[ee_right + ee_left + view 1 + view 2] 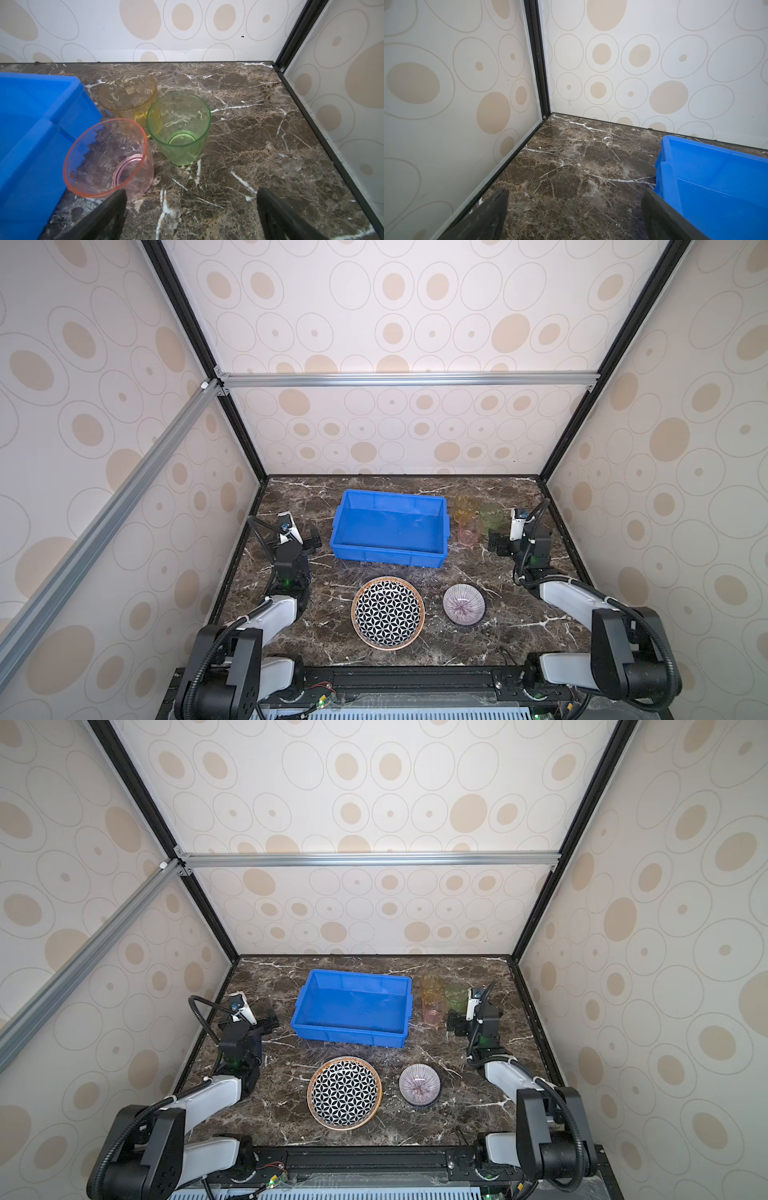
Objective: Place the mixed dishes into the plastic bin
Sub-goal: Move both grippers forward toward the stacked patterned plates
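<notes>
3 tumblers [473,518] just right of bin [386,558] — before it, plate [388,613], bowl [464,605] to its right.

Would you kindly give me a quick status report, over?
Left gripper open, empty; right gripper likewise. Blue bin empty. Lattice plate, purple bowl, yellow tumbler, green tumbler, pink tumbler all on table. Path clear.

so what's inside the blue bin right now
Nothing visible: the blue bin shows a bare floor in both top views. The strip behind its near wall is hidden.
</notes>
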{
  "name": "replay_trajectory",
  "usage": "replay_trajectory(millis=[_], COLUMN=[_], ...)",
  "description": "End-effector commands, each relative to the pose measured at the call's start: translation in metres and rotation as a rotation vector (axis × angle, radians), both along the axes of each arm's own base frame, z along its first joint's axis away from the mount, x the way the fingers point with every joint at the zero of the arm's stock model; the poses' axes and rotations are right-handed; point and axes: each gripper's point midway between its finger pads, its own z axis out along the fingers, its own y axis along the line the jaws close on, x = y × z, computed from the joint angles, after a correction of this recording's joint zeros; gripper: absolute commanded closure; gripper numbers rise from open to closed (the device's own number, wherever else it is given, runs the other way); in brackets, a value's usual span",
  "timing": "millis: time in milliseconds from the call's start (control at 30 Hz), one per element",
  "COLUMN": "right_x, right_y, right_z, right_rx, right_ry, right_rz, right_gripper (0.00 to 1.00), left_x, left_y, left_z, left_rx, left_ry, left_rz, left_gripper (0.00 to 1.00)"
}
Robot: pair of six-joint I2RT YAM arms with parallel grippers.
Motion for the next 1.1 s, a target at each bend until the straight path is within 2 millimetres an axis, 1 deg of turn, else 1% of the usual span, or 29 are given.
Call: replay_trajectory(millis=[0,100,133,200,333,467,500,667,700,733,767,800,900,1067], right_x=[-0.008,-0.013,-0.015,-0.018,-0.029,-0.042,-0.046,-0.067,-0.072,-0.074,-0.08,-0.084,-0.094,-0.106], right_y=[-0.001,-0.011,-0.009,-0.006,0.009,0.033,0.042,0.078,0.085,0.088,0.102,0.108,0.13,0.168], right_z=[0.008,0.018,0.021,0.026,0.034,0.038,0.039,0.042,0.043,0.045,0.046,0.048,0.052,0.054], right_rx=[0.029,0.076,0.089,0.118,0.171,0.205,0.205,0.18,0.18,0.18,0.175,0.175,0.184,0.227], right_ry=[0.037,0.042,0.052,0.073,0.143,0.2,0.214,0.272,0.284,0.289,0.3,0.309,0.339,0.368], right_rz=[-0.017,-0.105,-0.101,-0.103,-0.068,0.003,0.033,0.154,0.178,0.186,0.228,0.248,0.316,0.421], right_gripper=[0.0,0.0,0.0,0.0,0.01,0.01,0.01,0.02,0.02,0.02,0.03,0.03,0.05,0.08], left_x=[0.001,0.005,0.005,0.005,-0.003,-0.011,-0.013,-0.029,-0.032,-0.035,-0.038,-0.041,-0.05,-0.066], left_y=[0.001,-0.001,-0.003,-0.006,-0.013,-0.03,-0.034,-0.036,-0.037,-0.038,-0.039,-0.04,-0.043,-0.055], left_z=[-0.007,-0.004,-0.006,-0.002,0.016,0.031,0.034,0.042,0.042,0.041,0.038,0.035,0.024,0.02], left_rx=[-0.069,-0.1,-0.108,-0.122,-0.155,-0.2,-0.213,-0.254,-0.26,-0.263,-0.264,-0.264,-0.267,-0.276], left_ry=[0.113,0.199,0.246,0.289,0.3,0.293,0.292,0.3,0.308,0.32,0.339,0.362,0.435,0.477], left_rz=[0.031,0.036,0.037,0.037,0.027,-0.061,-0.082,-0.084,-0.083,-0.085,-0.086,-0.084,-0.076,-0.111], left_gripper=[0.01,0.01,0.01,0.01,0.01,0.01,0.01,0.01,0.02,0.03,0.05,0.07,0.08,0.09])
